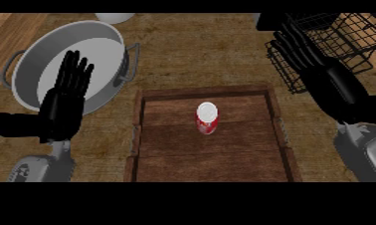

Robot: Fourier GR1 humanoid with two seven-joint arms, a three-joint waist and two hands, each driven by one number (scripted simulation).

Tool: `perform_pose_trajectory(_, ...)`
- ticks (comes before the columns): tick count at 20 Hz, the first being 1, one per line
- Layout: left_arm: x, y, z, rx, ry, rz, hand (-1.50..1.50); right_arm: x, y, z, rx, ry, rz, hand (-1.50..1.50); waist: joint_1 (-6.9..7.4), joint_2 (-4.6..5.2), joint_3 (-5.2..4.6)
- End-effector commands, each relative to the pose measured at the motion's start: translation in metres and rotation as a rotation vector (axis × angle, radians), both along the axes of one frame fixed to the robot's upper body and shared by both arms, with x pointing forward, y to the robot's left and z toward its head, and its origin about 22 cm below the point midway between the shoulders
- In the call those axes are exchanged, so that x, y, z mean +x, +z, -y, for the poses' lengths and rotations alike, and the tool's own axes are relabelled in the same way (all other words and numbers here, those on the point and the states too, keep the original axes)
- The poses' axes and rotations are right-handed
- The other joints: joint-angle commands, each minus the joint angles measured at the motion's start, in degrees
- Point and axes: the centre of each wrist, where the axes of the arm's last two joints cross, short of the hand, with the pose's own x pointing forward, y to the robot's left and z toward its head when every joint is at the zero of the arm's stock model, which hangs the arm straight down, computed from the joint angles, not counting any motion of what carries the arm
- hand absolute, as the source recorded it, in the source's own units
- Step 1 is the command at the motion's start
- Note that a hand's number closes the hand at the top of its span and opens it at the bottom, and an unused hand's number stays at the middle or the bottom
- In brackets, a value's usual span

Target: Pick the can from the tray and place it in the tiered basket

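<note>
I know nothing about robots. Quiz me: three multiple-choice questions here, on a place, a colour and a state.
1. Where is the red cylindrical can with the white top? A in a drawer; B on the brown wooden tray; C on a shelf.
2. What colour are the left hand and right hand? A white; B black; C red.
3. How is the can? A lying down; B gripped; C standing upright, untouched.
B: the tray's rim surrounds it. B: both are black. C: its top faces up, hands apart.
</note>
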Motion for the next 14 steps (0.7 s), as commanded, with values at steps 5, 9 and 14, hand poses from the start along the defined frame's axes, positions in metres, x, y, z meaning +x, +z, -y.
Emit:
perform_pose_trajectory(5,-0.011,0.002,-0.058,0.474,0.110,-0.091,0.00,-0.014,-0.035,-0.017,0.202,-0.413,-0.176,1.50,-1.86,1.92,-1.55)
perform_pose_trajectory(9,-0.016,-0.005,-0.068,0.494,0.135,-0.154,0.00,-0.032,-0.096,0.054,-0.061,-0.894,-0.369,-1.50,-6.17,3.07,-2.22)
perform_pose_trajectory(14,-0.019,-0.010,-0.069,0.580,0.116,-0.186,0.00,-0.067,-0.108,-0.004,-0.016,-1.092,-0.357,-1.50,-3.76,1.62,-2.04)
